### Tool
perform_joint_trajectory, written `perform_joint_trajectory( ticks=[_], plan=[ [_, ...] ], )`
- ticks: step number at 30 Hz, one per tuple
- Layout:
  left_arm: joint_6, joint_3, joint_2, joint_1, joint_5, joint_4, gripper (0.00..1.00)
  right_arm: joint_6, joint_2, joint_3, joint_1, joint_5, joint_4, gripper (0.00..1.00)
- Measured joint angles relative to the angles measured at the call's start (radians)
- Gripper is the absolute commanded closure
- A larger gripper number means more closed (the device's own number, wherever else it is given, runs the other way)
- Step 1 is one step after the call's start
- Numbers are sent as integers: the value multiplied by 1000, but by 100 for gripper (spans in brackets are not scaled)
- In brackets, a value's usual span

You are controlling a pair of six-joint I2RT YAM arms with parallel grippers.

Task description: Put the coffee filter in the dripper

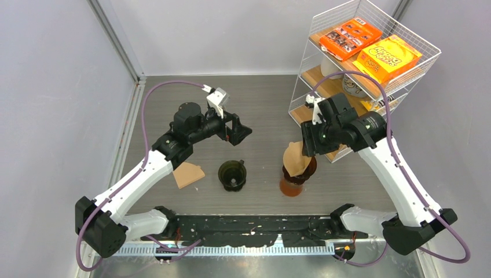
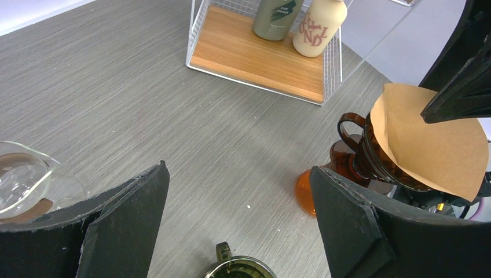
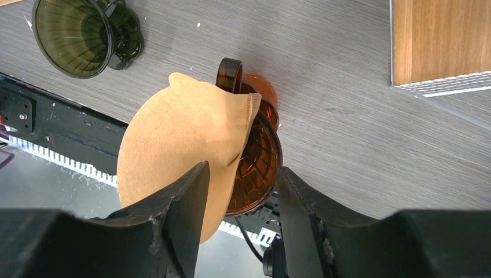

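A brown paper coffee filter (image 1: 294, 156) rests tilted in the amber dripper (image 1: 296, 180) at table centre-right, its upper edge sticking out over the rim on one side. In the right wrist view the filter (image 3: 173, 127) covers the left part of the dripper (image 3: 260, 156). My right gripper (image 3: 243, 168) hovers just above them, open, one finger over the filter and one at the dripper's right rim. It shows in the top view (image 1: 308, 152). My left gripper (image 1: 238, 132) is open and empty above the table, behind a dark green dripper (image 1: 232, 175).
A spare stack of brown filters (image 1: 188, 174) lies left of the green dripper. A wire rack (image 1: 370, 52) with boxes and bottles stands at the back right. A glass vessel (image 2: 23, 179) shows at the left edge of the left wrist view.
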Motion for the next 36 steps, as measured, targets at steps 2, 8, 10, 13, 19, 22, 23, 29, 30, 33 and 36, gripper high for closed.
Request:
perform_joint_trajectory(
  ticks=[2,8,10,13,19,22,23,29,30,33,36],
  plan=[
    [0,0,0,1,2,0,0,0,-4,12,0,8,-4,46],
    [-1,0,0,3,5,0,0,-3,-18,66,0,6,-13,47],
    [-1,0,0,3,8,0,0,-6,-23,83,0,-9,-11,47],
    [-1,0,0,4,10,0,0,-13,-29,101,0,-48,-2,50],
    [-1,0,0,4,10,0,0,-16,-27,104,4,-130,25,59],
    [-1,0,0,4,10,0,0,-14,-18,96,17,-145,30,62],
    [-1,0,0,4,10,0,0,-13,-10,92,21,-146,30,64],
    [0,0,0,4,9,0,0,-10,19,29,29,-124,12,66],
    [0,0,0,5,9,-1,0,-9,19,16,31,-119,3,66],
    [0,1,2,6,8,-2,0,-4,18,-21,31,-103,0,67],
    [0,2,4,6,6,-4,0,2,18,-51,37,-88,-1,67]
  ],
)
